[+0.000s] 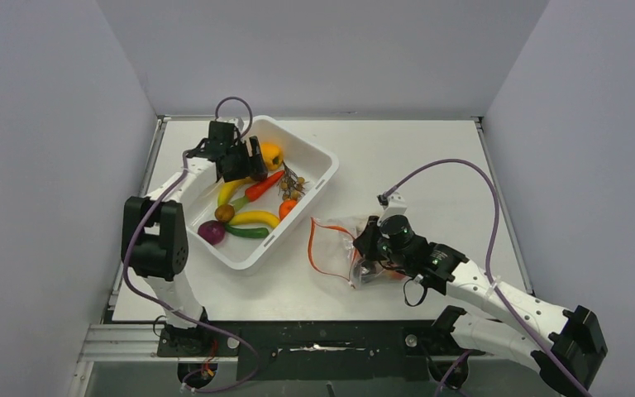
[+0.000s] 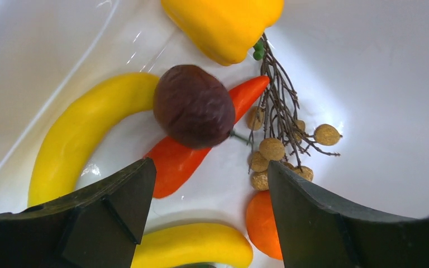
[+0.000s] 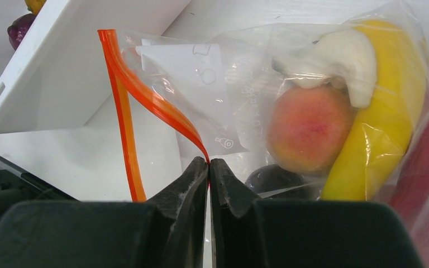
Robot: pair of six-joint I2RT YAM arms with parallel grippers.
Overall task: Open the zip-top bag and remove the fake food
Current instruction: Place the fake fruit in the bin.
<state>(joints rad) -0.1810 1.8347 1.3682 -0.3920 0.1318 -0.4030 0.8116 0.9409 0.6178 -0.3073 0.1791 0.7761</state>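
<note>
While spread over a dark plum (image 2: 192, 106) in the white tub (image 1: 321, 159), upper left, at the left gripper (image 2: 209, 164), pinches with the right gripper (image 3: 208, 163) the orange strip (image 3: 145, 95) of the zip-top bag (image 1: 335, 241), just right of the white tub, fake food (image 3: 310, 128) inside.

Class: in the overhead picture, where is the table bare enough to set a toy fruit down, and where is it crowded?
Bare: the table beyond the zip-top bag, between the white tub and the right edge. Crowded: inside the tub under the left tool, and around the bag that the right tool pinches.
</note>
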